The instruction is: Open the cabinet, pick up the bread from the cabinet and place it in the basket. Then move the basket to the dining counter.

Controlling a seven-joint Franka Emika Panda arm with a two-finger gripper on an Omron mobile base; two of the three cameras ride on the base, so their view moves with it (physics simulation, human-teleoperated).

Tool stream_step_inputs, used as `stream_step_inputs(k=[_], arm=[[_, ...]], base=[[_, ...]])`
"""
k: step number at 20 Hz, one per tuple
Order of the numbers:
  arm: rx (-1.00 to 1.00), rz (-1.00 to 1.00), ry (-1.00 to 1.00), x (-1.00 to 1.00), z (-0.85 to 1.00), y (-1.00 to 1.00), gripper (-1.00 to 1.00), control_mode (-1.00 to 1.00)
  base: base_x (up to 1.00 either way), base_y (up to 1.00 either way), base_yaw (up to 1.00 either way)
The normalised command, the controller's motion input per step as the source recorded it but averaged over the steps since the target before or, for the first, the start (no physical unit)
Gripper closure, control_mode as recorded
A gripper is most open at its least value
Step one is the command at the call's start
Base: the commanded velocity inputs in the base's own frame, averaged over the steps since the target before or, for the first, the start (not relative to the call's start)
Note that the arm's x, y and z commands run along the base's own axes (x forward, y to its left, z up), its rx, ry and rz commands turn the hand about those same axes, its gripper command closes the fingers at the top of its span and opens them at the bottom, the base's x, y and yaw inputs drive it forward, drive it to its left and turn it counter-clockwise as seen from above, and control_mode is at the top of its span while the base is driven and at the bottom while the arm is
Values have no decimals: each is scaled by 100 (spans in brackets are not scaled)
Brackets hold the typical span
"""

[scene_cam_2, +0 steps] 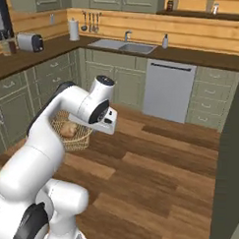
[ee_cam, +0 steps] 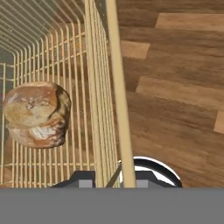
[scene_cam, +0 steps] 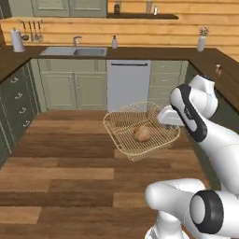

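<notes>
The gripper (ee_cam: 114, 177) is clamped on the rim of the basket (scene_cam: 122, 128), a square tan-gold wire mesh tray with flared sides, carried above the wood floor (scene_cam: 65, 158). The bread (scene_cam: 142, 134), a crusty tan-brown roll, lies inside the basket near its middle.

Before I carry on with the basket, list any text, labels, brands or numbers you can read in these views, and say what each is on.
No readable text in any view.
The bread and the basket carry no label.
Bottles on the shelf, soap dispenser and toaster: too small to show any lettering.
Dishwasher front: plain, no brand visible.
</notes>
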Motion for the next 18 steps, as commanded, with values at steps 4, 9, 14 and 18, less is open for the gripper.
stream_step_inputs(k=[4, 9, 14, 18], arm=[[0, 0, 0, 0, 0, 0, 100, 100], [0, 0, 0, 0, 0, 0, 100, 100], [0, 0, 0, 0, 0, 0, 100, 100], [0, 0, 0, 0, 0, 0, 100, 100]], base=[[6, -9, -73], [35, -81, -10], [32, -100, 0], [28, -100, 0]])
